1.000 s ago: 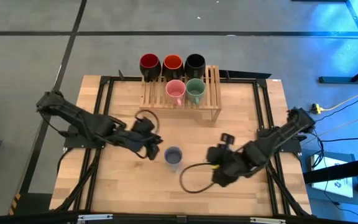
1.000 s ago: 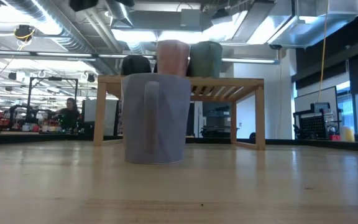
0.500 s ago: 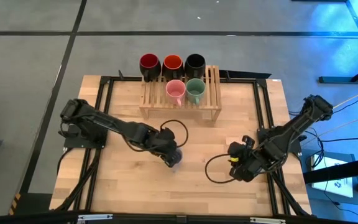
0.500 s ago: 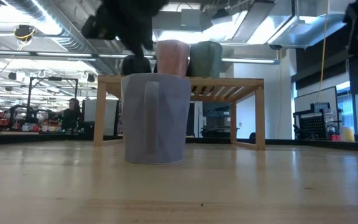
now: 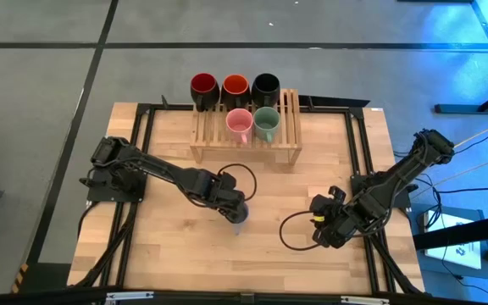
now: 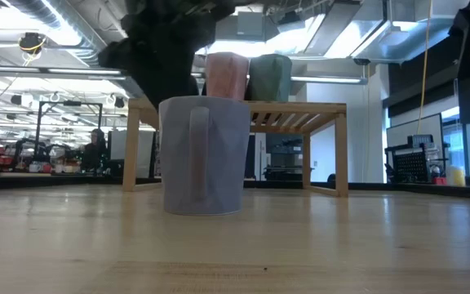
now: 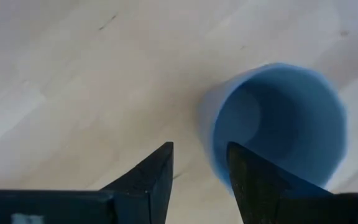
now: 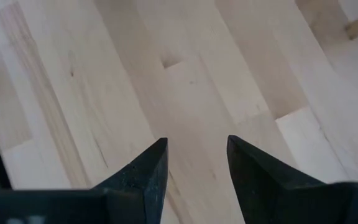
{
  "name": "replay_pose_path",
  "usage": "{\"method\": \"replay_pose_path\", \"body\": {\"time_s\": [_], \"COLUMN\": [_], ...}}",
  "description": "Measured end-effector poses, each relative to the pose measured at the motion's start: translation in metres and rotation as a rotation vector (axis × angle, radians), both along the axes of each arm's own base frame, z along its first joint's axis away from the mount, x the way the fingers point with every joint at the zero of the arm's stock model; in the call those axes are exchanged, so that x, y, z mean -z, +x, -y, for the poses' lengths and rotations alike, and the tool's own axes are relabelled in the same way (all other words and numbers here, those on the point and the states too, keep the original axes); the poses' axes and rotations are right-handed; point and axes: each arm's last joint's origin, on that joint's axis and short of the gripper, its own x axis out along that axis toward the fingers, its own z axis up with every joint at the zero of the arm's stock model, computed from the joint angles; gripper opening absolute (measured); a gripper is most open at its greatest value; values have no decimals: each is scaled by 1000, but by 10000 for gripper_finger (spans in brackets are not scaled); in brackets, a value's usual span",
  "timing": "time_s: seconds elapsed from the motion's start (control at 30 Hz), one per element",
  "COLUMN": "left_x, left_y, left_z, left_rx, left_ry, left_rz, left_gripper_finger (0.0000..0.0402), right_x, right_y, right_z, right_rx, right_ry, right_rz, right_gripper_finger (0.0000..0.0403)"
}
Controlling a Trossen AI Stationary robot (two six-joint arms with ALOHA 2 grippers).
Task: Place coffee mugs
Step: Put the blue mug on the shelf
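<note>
Lavender-blue ceramic mug (image 5: 239, 213) stands mid-frame on the wooden table (image 5: 168, 254); left gripper (image 7: 199, 163) hovers above, fingers parted astride its near wall, grasping nothing. Best lower squarely, then close firmly.

light wood table (image 5: 168, 246); a blue mug (image 6: 203, 155) stands upright near its middle; a slatted rack (image 5: 288, 144) sits at the far edge, pink mug (image 5: 239, 124) and green mug (image 5: 266, 122) on it

Robotics lab in an open industrial hall

Exposed ceiling ducts (image 6: 72, 45) and strip lights are seen beyond the wooden table (image 6: 300, 245); equipment benches (image 6: 31, 163) (a person (image 6: 95, 147) seated there) and a grey taped floor (image 5: 41, 76) are shown.
</note>
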Motion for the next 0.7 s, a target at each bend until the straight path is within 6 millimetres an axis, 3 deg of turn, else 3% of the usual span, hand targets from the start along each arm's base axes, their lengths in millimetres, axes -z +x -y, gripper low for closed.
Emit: {"method": "replay_pose_path", "body": {"time_s": [0.17,0.47,0.7], "left_x": [-1,26,37], "left_y": [3,2,1], "left_z": [1,0,0], "left_rx": [16,28,48], "left_ry": [-4,25,27], "left_rz": [30,20,30], "left_gripper_finger": [143,140,84], "right_x": [-1,-1,-1], "right_y": [1,2,2], "right_z": [0,0,0], "right_rx": [2,5,14], "right_ry": [-5,-10,-34], "right_rz": [21,30,50], "right_gripper_finger": [150,150,150]}}
